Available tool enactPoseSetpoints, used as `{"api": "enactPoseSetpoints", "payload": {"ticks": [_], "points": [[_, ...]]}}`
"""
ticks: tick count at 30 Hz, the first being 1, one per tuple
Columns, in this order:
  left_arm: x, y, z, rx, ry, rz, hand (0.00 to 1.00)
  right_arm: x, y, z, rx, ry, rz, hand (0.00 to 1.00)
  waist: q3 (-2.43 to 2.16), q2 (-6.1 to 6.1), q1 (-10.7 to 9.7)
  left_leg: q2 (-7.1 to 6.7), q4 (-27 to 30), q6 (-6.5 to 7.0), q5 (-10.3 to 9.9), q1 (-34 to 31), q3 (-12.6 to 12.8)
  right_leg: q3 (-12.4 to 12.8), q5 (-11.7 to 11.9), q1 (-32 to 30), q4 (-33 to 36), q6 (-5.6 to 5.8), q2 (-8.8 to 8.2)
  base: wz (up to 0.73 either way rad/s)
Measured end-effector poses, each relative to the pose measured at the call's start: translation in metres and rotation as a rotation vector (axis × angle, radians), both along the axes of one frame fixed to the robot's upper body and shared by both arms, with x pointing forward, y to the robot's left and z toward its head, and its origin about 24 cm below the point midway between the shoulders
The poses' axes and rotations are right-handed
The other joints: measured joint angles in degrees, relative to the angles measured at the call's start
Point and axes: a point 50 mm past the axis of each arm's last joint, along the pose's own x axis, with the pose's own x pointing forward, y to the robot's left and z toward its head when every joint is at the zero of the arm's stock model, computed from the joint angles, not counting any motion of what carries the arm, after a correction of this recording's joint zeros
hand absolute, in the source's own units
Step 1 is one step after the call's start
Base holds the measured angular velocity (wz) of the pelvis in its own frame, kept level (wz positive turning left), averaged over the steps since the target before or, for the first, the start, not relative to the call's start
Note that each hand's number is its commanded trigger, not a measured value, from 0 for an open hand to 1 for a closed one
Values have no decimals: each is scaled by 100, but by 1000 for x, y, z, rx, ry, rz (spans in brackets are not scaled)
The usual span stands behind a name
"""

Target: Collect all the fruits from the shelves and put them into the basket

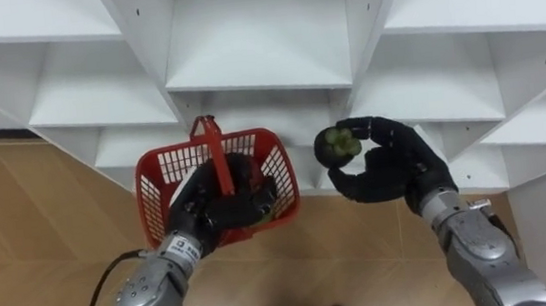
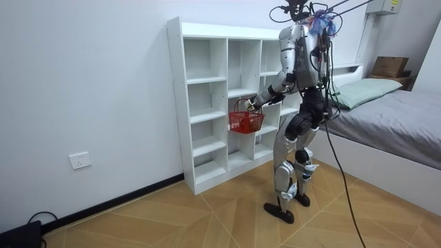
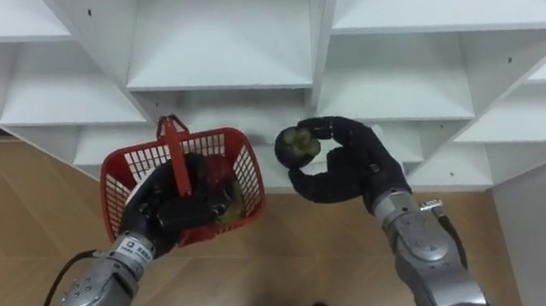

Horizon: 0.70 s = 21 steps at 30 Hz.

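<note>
Red plastic lattice forms the basket [image 1: 160, 179], which hangs in front of the white closet [image 1: 252, 34], left of centre. The left robot hand [image 1: 199, 215] comes in from the lower left and has its dark fingers curled round the basket's upright handle [image 1: 215, 154] at the near side, so it carries the basket above the wooden floor [image 1: 19, 228]. Something greenish lies inside the basket beside that hand; what it is I cannot tell.

To the right, the right robot hand [image 1: 385, 167] is closed on a dark fruit with a green cap [image 1: 338, 145], pinched between the thumb and the curled fingers. The fruit sits at the hand's far left tip, just right of the basket's rim but apart from it, in front of the edge of one of the closet's lower shelves. The compartments seen around both hands are bare white boards.

From the room view the robot stands upright on the floor, close up to the closet and facing it, both arms bent forward at waist height with the basket between its body and the shelves. A bed [image 2: 400, 117] with a pale green pillow [image 2: 365, 89] stands at the room view's right, behind the robot.
</note>
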Motion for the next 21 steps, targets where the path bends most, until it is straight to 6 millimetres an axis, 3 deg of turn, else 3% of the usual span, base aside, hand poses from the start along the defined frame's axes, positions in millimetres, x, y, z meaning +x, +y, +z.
{"api": "enactPoseSetpoints", "payload": {"ticks": [9,21], "points": [[-2,-8,-1,-17,6,-34,100,-4,15,4,41,-15,97,100,1,4,0,1,3,1,0,50,-4,-9,1,52,-14,-1,-5,0],[-7,-20,-3,-31,10,-127,100,-6,16,4,50,-13,127,100,32,96,-2,-1,-17,1,0,64,-16,18,3,57,-18,2,6,0]]}}
